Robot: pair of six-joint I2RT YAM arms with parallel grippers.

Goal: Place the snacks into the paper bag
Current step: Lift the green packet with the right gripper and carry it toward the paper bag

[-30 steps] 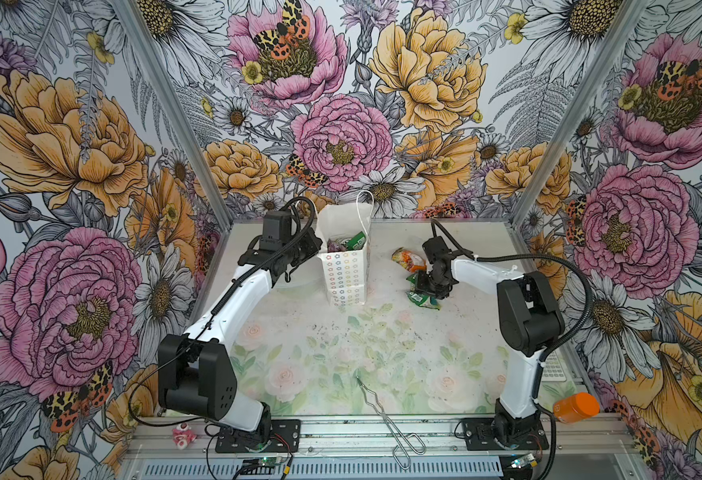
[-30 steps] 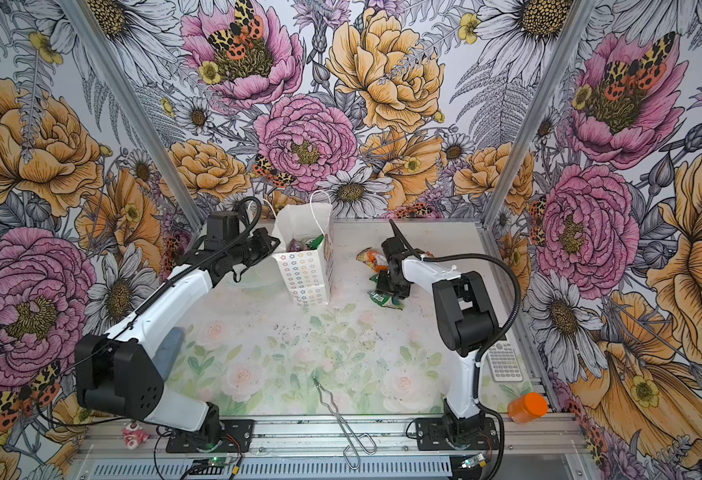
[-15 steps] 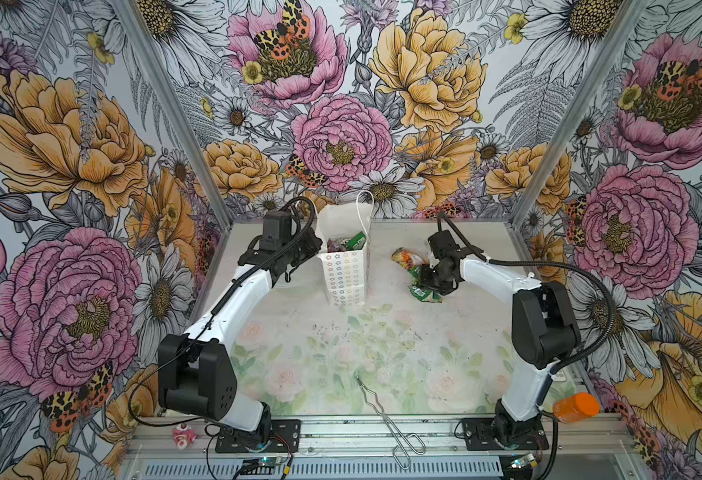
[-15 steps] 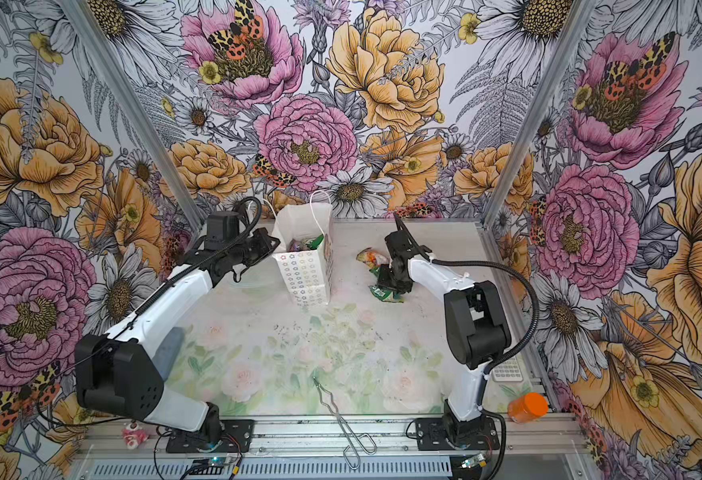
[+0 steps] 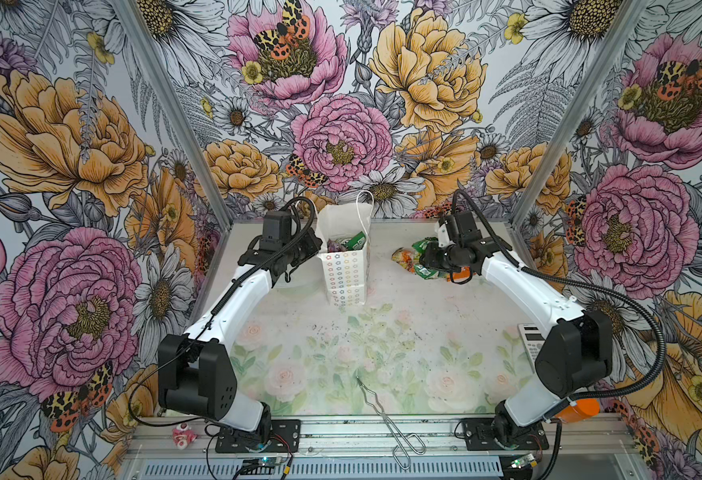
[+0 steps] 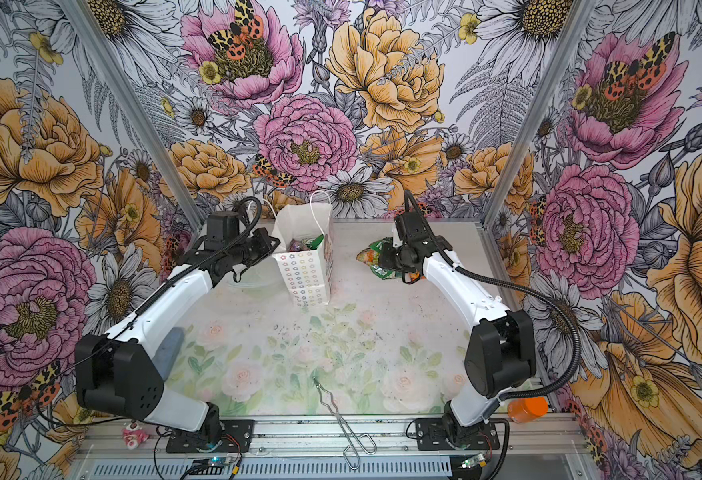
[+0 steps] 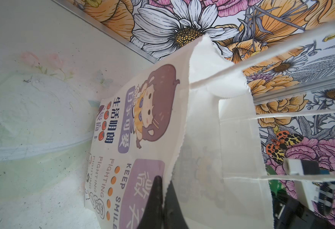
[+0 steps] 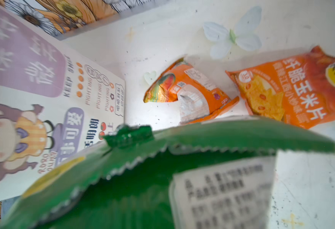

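The white paper bag (image 5: 345, 270) (image 6: 308, 272) stands upright at the back middle of the table, with a green and a purple snack (image 5: 353, 241) showing in its mouth. My left gripper (image 5: 315, 248) (image 7: 163, 183) is shut on the bag's left rim (image 7: 179, 150), one finger on each side of the paper. My right gripper (image 5: 427, 262) (image 6: 382, 261) is shut on a green snack packet (image 8: 142, 178) held off the table; the packet hides the jaws in the right wrist view. Two orange snacks (image 8: 184, 93) (image 8: 293, 91) lie on the table beyond it.
Metal tongs (image 5: 386, 411) lie at the front edge. An orange bottle (image 5: 577, 409) stands at the front right, a calculator (image 5: 530, 340) by the right wall, and a pink-white toy (image 5: 183, 436) at the front left. A clear dish (image 7: 33, 119) sits beside the bag.
My right gripper has closed on the green packet and lifted it off the table, drawing back and up. The left arm and the bag have not moved.
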